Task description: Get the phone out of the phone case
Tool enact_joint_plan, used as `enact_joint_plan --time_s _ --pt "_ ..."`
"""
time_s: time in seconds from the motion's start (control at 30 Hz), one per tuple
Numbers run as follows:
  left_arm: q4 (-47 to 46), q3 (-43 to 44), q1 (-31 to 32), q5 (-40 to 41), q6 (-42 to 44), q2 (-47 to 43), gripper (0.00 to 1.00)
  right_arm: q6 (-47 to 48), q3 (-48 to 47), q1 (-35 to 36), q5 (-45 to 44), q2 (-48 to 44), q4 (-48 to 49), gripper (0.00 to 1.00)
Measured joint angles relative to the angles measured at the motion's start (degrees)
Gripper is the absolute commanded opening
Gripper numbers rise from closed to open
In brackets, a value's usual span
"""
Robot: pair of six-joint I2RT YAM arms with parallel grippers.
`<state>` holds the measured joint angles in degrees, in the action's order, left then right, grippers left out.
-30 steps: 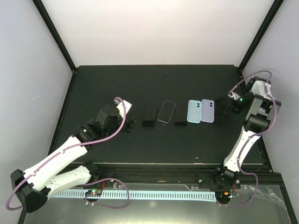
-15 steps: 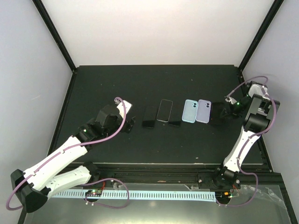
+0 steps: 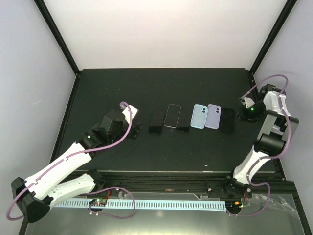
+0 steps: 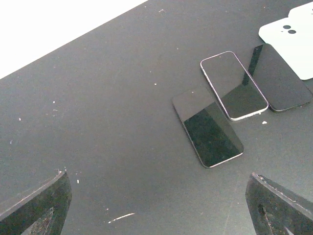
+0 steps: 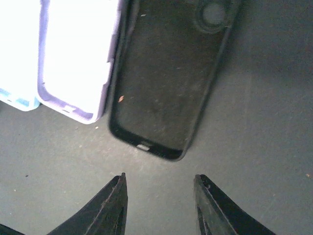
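Note:
Three bare phones lie in a row mid-table: a black one (image 3: 156, 122) (image 4: 208, 127), a silver-edged one (image 3: 172, 116) (image 4: 234, 85) and a dark one (image 3: 184, 122) (image 4: 279, 78). Right of them lie three empty cases: light blue (image 3: 198, 116) (image 5: 17, 49), lilac (image 3: 212, 116) (image 5: 78, 58) and black (image 3: 227, 120) (image 5: 171, 78). My right gripper (image 3: 240, 113) (image 5: 160, 183) is open and empty, just right of the black case and clear of it. My left gripper (image 3: 136, 129) (image 4: 156, 205) is open and empty, left of the black phone.
The black table top (image 3: 161, 88) is bounded by black frame posts at its back corners (image 3: 76, 72) and white walls. The light blue case shows pale in the left wrist view (image 4: 293, 44). A rail runs along the near edge (image 3: 161, 174).
The right gripper slid the black case leftward against the lilac case, nudging the row of cases and the dark phone left, then let go and drew back right. The left arm has not moved.

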<state>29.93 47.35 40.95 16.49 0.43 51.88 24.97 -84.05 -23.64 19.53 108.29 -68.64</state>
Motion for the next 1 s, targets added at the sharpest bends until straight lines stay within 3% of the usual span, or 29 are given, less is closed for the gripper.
enact_joint_plan --time_s 0.17,0.43,0.53,0.63,0.67,0.77,1.0 --pt "0.00 0.00 0.00 1.42 -0.04 0.04 0.99 1.42 5.05 3.61 0.74 -9.92 0.92 0.39" --pt "-0.17 -0.02 -0.02 6.49 -1.09 0.63 0.99 -0.87 12.39 24.30 4.85 -30.71 6.05 0.40" --pt "-0.96 -0.31 -0.11 9.25 -1.84 0.55 0.99 -4.85 12.09 27.76 5.60 -35.26 10.51 0.43" --pt "-1.46 -0.96 -0.20 12.31 -3.10 0.07 0.99 -9.60 12.00 28.06 5.38 -39.71 17.11 0.51" --pt "-1.46 -1.01 -0.37 13.07 -3.34 -0.15 0.99 -11.17 12.28 28.06 5.03 -41.31 19.80 0.58" --pt "-1.97 -1.01 -0.68 14.67 -3.82 -0.68 0.99 -15.47 15.61 28.06 3.54 -46.64 27.76 0.98" --pt "-2.62 -1.01 -0.79 17.55 -4.76 -2.12 0.99 -23.82 30.88 28.06 0.61 -58.45 44.00 1.00"
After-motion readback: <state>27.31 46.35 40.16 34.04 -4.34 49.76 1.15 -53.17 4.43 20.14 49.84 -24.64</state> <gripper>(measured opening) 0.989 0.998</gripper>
